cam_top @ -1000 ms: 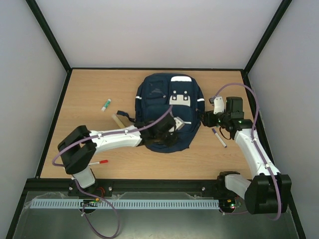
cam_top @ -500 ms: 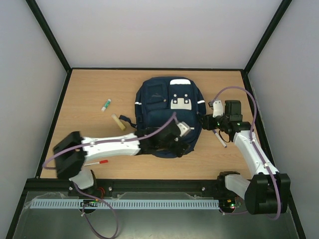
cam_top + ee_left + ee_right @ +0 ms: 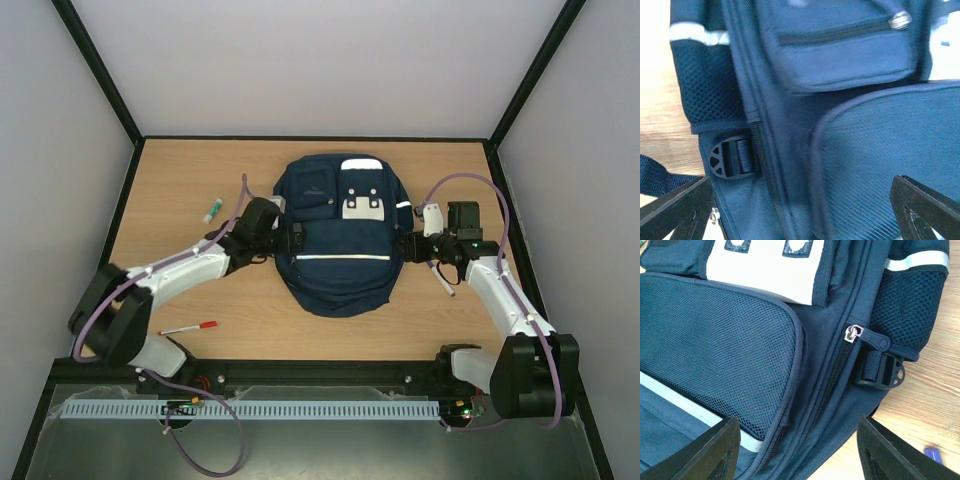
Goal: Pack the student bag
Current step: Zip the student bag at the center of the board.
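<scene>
While the left gripper [image 3: 800, 212] hovered over the left edge of the student bag [image 3: 340, 250], its jaws stood wide apart and held nothing, with a black strap buckle [image 3: 730, 159] just beneath. The right gripper [image 3: 807, 455] was also spread and empty, above a zip pull [image 3: 854, 333] on the bag's right side. The navy bag lay flat, front up, in the middle of the table [image 3: 180, 180], between both arms. A red-capped marker [image 3: 190, 327] lay well apart, nearer the left arm's base.
</scene>
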Tool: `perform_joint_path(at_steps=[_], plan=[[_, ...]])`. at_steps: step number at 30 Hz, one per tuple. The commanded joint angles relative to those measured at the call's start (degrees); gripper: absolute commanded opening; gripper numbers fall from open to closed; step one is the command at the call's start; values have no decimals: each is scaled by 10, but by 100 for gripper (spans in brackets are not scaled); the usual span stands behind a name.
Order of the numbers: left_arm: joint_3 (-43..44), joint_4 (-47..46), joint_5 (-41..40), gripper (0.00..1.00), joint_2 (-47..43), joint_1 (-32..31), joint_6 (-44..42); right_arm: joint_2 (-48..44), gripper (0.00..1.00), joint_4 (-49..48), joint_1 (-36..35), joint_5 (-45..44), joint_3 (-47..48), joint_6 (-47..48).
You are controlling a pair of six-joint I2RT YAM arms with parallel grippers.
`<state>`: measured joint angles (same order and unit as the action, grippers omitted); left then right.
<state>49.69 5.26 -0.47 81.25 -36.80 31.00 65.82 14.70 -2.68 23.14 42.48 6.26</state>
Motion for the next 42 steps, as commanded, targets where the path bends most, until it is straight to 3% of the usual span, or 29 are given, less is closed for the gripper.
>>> perform_joint_path(at_steps=[1,10,25,29,34,39,42], plan=[[4,-40,40,99,71,27,29,2,64,13,2,20,0,10],[-2,-100,126,99,146,6,34,10,64,14,1,16,1,12],[1,-118,120,96,152,-169,84,26,64,17,0,8,6,16],[28,-91,100,96,149,-214,61,24,64,18,1,10,6,16],[40,3,31,96,92,-232,-5,19,64,25,1,19,6,24],[-55,-5,-2,97,-8,-216,-51,3,63,34,1,59,2,46],[-95,-16,-4,93,-32,-191,-59,-6,60,34,-4,80,-2,54]])
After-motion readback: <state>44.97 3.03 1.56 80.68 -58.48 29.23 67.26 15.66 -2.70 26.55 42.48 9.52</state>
